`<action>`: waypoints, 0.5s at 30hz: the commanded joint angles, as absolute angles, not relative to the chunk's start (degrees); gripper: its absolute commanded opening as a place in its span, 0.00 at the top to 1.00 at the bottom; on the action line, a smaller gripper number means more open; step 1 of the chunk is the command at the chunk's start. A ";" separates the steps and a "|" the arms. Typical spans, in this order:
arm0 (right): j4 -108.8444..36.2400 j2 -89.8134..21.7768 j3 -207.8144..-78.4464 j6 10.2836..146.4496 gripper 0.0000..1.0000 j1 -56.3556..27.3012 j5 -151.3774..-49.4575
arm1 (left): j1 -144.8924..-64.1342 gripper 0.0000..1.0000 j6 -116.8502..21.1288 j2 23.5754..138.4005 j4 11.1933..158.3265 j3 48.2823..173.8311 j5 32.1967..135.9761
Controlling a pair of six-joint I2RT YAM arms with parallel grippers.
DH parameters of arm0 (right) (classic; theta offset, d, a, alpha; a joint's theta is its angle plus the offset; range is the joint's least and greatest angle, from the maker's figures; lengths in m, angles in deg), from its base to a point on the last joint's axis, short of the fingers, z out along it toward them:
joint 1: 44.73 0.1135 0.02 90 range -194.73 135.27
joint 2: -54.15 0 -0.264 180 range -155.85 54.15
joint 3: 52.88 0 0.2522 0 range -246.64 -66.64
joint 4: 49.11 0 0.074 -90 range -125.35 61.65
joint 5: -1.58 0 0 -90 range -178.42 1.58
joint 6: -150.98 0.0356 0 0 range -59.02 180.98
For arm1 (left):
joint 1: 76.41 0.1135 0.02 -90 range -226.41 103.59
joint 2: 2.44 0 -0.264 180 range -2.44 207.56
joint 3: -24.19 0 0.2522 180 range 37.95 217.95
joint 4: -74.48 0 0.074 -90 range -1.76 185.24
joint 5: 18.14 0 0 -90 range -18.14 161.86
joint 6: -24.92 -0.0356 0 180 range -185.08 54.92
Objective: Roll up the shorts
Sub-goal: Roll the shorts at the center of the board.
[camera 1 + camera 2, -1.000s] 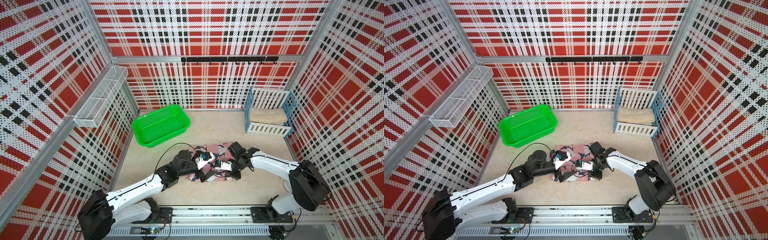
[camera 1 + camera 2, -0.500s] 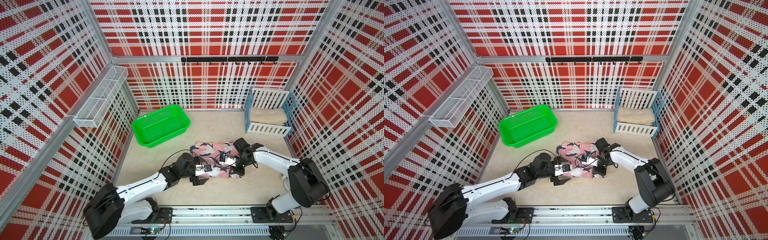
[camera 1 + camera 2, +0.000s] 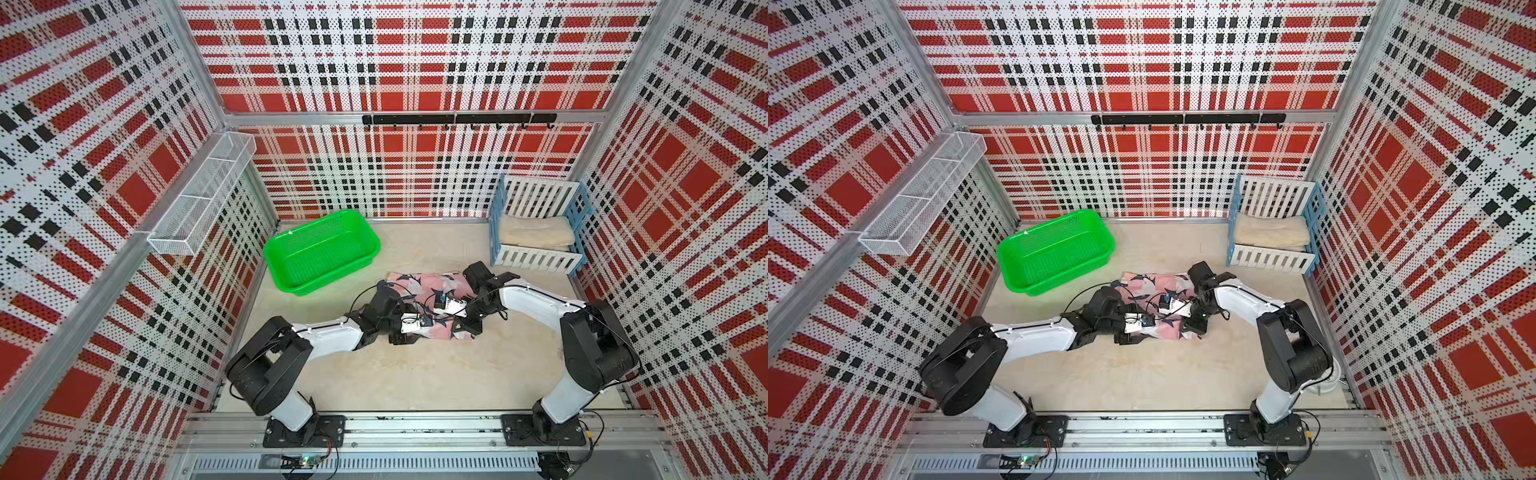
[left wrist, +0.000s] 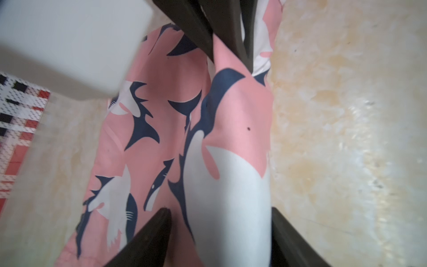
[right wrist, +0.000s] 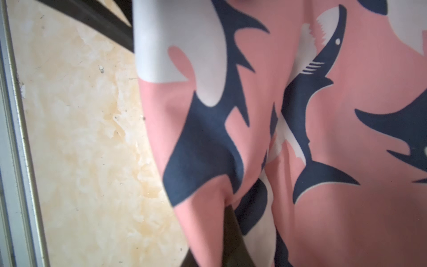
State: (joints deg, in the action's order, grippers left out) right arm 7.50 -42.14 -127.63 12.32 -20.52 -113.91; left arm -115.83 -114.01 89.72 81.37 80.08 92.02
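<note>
The pink shark-print shorts [image 3: 432, 286] [image 3: 1156, 282] lie on the beige floor between the arms, with a rolled fold along their near edge. My left gripper [image 3: 409, 332] [image 4: 219, 210] straddles that fold. In the left wrist view, both dark fingers [image 4: 159, 228] stand open on either side of the fabric [image 4: 228, 185] that fills the gap between them. My right gripper [image 3: 467, 328] [image 5: 231, 222] is shut on the shorts at the fold's right end, and pink cloth [image 5: 335, 138] is pinched between its two visible fingertips [image 5: 231, 233].
A green basket [image 3: 376, 246] stands at the back left, close to the shorts. A blue-and-white slatted crate [image 3: 536, 262] holding a folded beige towel [image 3: 536, 232] sits at the back right. A wire shelf [image 3: 203, 199] hangs on the left wall, and a hook rail [image 3: 457, 119] on the back wall.
The shorts, already spread out a second ago, now lie farther back. My left gripper came down to the near fold and its jaws closed in on it. The right gripper stayed shut.
</note>
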 commanded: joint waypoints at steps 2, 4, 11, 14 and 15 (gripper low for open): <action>4.35 -43.08 -129.52 7.99 1.00 -22.81 -118.72 | -113.87 0.63 -118.69 95.15 86.58 87.65 95.62; 0.94 -42.26 -128.63 8.85 0.90 -23.51 -117.36 | -112.27 0.90 -120.90 98.26 94.07 93.48 98.35; -24.56 -28.82 -113.65 11.83 0.34 -23.83 -105.47 | -106.74 1.00 -127.55 110.87 120.44 113.70 110.60; -36.53 -20.74 -105.51 10.96 0.32 -22.32 -100.20 | -105.63 1.00 -130.57 117.09 132.80 122.75 114.30; -38.57 -18.78 -103.44 9.56 0.31 -21.49 -98.02 | -105.31 1.00 -132.49 118.82 136.74 125.27 115.56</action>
State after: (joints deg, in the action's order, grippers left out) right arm -24.00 -23.54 -107.48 10.88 -23.04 -105.02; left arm -106.30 -127.25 114.92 118.79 120.08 108.87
